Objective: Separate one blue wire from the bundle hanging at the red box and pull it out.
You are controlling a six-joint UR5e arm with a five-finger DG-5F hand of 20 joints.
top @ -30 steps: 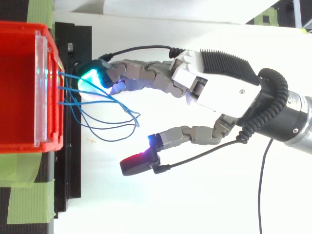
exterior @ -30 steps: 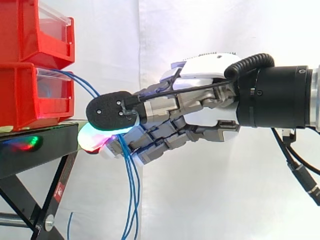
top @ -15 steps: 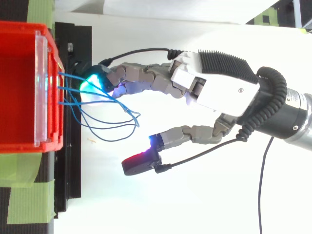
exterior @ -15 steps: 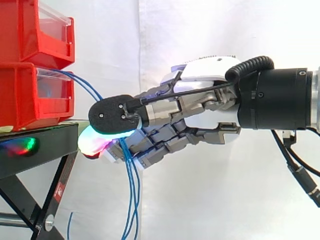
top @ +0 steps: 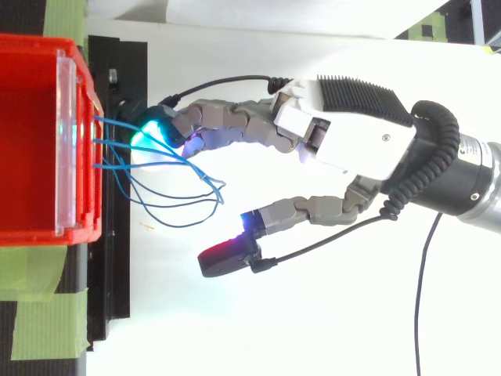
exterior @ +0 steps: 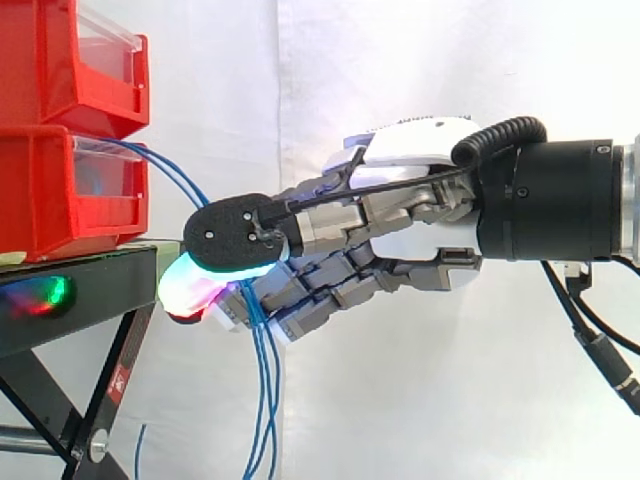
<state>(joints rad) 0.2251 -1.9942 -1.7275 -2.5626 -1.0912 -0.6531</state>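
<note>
Blue wires point(exterior: 266, 400) beneath the hand point(exterior: 415, 145)

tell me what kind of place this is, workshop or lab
Most likely a robot test setup in a lab: a plain white curtain backs the scene, stacked red bins sit on a black stand, and a robot hand reaches at blue wires hanging from one bin.

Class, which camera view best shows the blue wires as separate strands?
Top view: the blue wires fan out from the red bin as separate loops. In the side view they hang bunched together, partly behind the robot hand.
</note>
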